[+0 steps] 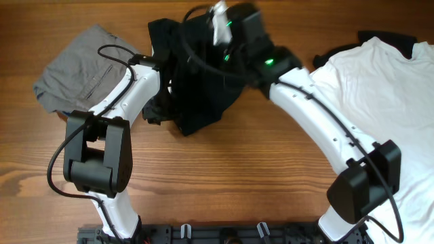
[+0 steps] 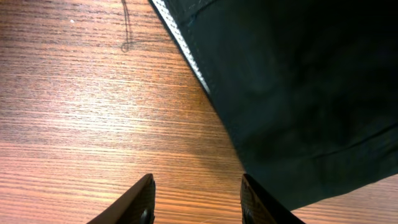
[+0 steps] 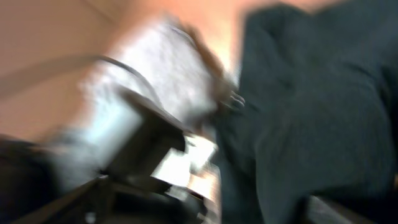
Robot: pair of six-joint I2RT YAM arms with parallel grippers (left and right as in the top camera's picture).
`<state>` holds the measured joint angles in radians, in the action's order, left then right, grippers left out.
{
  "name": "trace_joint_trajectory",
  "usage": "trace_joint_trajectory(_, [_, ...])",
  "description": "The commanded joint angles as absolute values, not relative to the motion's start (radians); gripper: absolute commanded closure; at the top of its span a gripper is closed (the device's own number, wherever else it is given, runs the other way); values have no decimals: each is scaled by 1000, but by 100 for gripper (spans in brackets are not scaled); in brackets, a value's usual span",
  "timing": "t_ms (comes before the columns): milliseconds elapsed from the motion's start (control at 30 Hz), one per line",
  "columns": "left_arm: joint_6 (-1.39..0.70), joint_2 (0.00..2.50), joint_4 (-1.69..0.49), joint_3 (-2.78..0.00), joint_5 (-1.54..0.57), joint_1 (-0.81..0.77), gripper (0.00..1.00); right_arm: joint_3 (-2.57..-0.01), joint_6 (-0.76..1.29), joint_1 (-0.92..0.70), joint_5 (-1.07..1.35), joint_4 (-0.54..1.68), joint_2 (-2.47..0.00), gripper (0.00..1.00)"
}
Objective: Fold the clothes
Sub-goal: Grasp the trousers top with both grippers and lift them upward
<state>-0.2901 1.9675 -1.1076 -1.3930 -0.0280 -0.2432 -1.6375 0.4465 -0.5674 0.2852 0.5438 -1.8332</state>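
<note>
The clothes are three garments. A black T-shirt (image 1: 203,88) lies bunched at the table's top middle, and it fills the right side of the left wrist view (image 2: 298,93). Grey trousers (image 1: 78,64) are crumpled at the top left. A white T-shirt (image 1: 386,88) is spread at the right. My left gripper (image 2: 197,180) is open over bare wood, its right finger (image 2: 252,199) just beside the black shirt's edge. My right gripper (image 1: 224,24) hovers above the black shirt's far side. The right wrist view is smeared by motion, showing dark cloth (image 3: 311,112) and pale blurred shapes, so its jaws are unreadable.
The left arm (image 1: 129,95) lies between the trousers and the black shirt. The right arm (image 1: 319,122) arcs over the table beside the white T-shirt. Bare wooden table (image 1: 224,183) stretches along the front. A loose thread (image 2: 126,28) lies on the wood.
</note>
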Motion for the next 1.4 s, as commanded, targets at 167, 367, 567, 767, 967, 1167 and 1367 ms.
trace_joint_trajectory(167, [-295, 1977, -1102, -1388, -36, -247, 55, -1626, 391, -351, 7, 679, -1866, 1])
trace_joint_trajectory(367, [-295, 1977, -1099, -1388, -37, -247, 54, -1626, 312, -184, 145, 703, -1896, 1])
trace_joint_trajectory(567, [-295, 1977, -1098, -1388, -38, -247, 53, -1625, 274, -124, 314, 744, -2007, 26])
trace_joint_trajectory(767, [-295, 1977, -1099, -1388, -72, -247, 53, -1625, 324, -124, 376, 718, -2137, 48])
trace_joint_trajectory(967, [-295, 1977, -1098, -1387, -71, -247, 52, -1625, 322, -134, 437, 687, -2180, 46])
trace_joint_trajectory(1167, [-295, 1977, -1093, -1388, -71, -251, 51, -1621, 343, -151, 483, 579, -2237, 27])
trace_joint_trajectory(1367, [-295, 1977, -1095, -1388, -72, -255, 50, -1621, 366, -151, 503, 556, -2299, 39])
